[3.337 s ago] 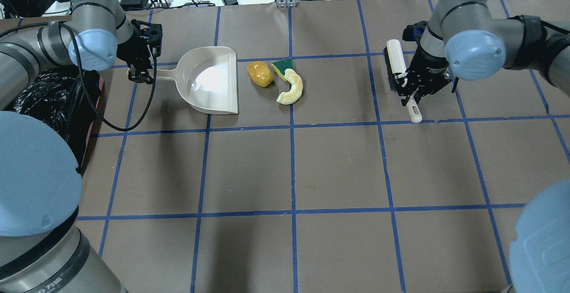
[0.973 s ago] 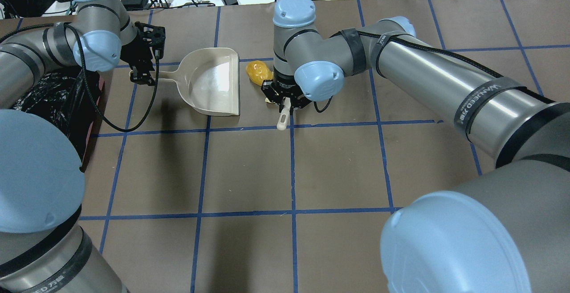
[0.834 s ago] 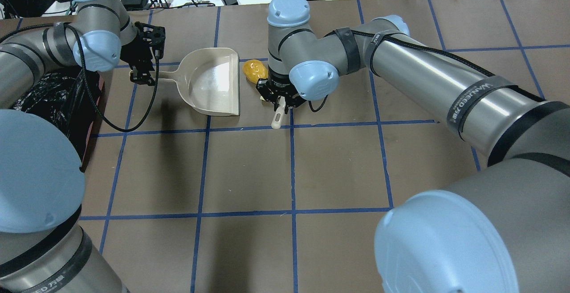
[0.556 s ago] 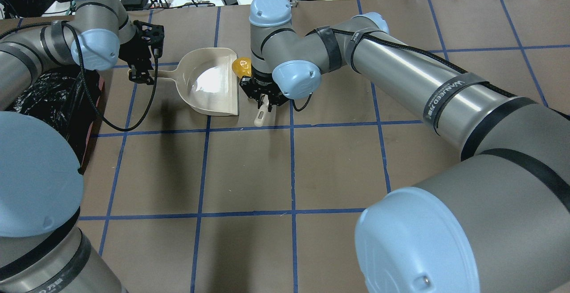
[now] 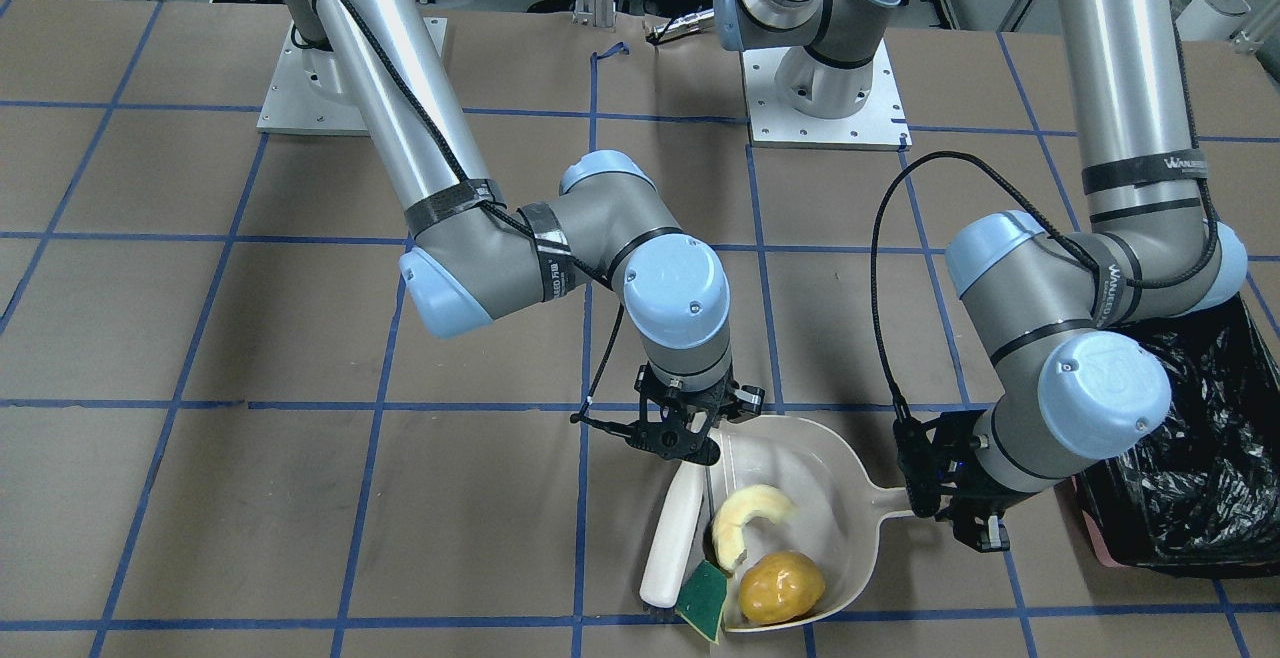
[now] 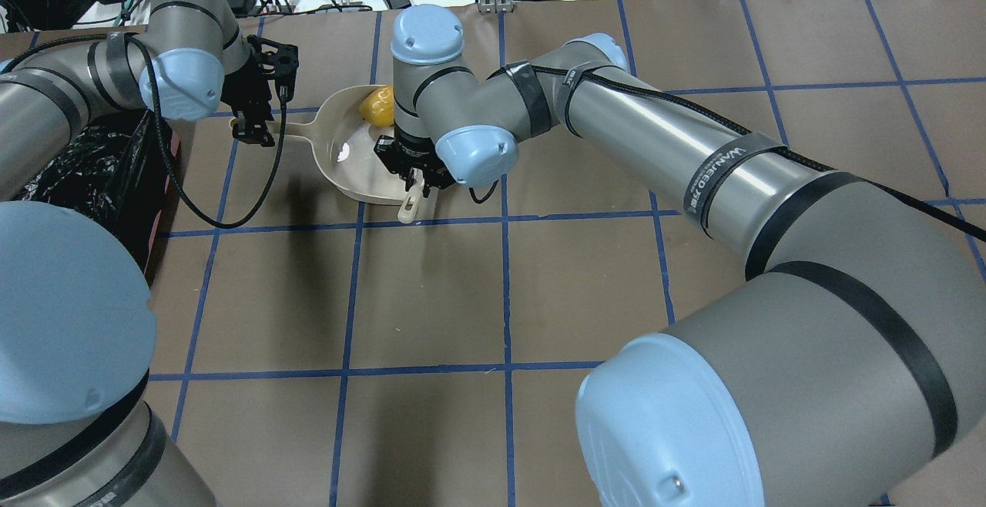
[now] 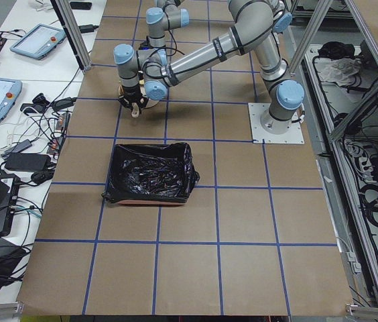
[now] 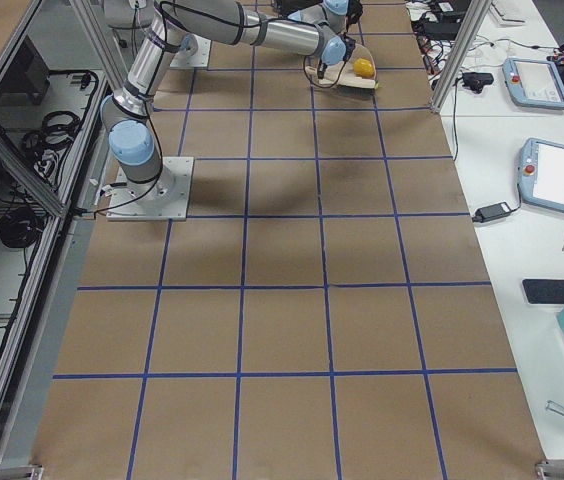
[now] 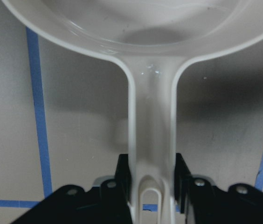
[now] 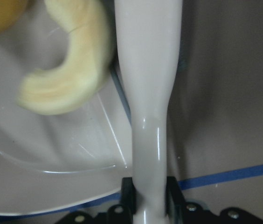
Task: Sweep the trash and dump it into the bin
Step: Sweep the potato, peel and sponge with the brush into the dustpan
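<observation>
Trash (image 5: 728,538) in the cream dustpan (image 5: 850,483), curved foam piece (image 5: 748,506) and amber lump (image 5: 780,586) inside, green-topped sponge (image 5: 705,593) at its lip against the brush (image 5: 672,538), right gripper (image 10: 149,196) clamped on the brush handle, left gripper (image 9: 151,186) clamped on the dustpan handle, black-lined bin (image 5: 1200,478) beside the left arm

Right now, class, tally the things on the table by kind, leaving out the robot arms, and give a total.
trash pieces: 3 (foam piece, sponge wedge, amber lump)
dustpan: 1
brush: 1
bin: 1
Total: 6
</observation>
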You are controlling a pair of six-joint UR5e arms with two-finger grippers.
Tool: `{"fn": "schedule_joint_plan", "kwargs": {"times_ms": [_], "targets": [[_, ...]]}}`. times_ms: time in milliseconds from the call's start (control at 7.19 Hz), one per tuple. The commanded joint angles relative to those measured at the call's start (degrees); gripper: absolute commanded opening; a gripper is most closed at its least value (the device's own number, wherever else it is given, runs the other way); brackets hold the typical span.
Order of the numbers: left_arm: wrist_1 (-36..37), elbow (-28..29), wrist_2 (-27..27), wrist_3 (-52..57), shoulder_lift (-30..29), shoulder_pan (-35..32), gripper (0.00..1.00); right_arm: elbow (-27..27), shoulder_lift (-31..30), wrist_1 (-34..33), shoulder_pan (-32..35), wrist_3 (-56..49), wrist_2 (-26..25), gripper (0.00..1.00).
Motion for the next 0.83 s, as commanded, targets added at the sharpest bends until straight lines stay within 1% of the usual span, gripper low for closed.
{"fn": "schedule_joint_plan", "kwargs": {"times_ms": [0, 139, 417, 556, 695], "targets": [[0.0, 0.05, 0.08, 0.07, 0.0, -0.11, 0.25, -0.4, 0.24, -2.14, 1.2, 3.8, 2.82, 0.0], [0.0, -0.04, 0.08, -0.02, 0.0, -0.11, 0.25, -0.57, 0.33, -2.42, 1.63, 3.91, 3.8, 0.0], [0.0, -0.04, -0.09, -0.02, 0.43, -0.11, 0.25, -0.57, 1.38, -5.83, 3.39, 7.49, 4.86, 0.0], [-0.08, -0.04, -0.53, 0.07, 0.61, -0.02, 0.25, -0.66, 1.39, -5.93, 4.35, 9.25, 5.12, 0.0], [0.0, -0.04, -0.71, 0.07, 0.61, 0.07, 0.25, -1.01, 1.21, -6.02, 4.89, 11.53, 6.78, 0.0]]}}
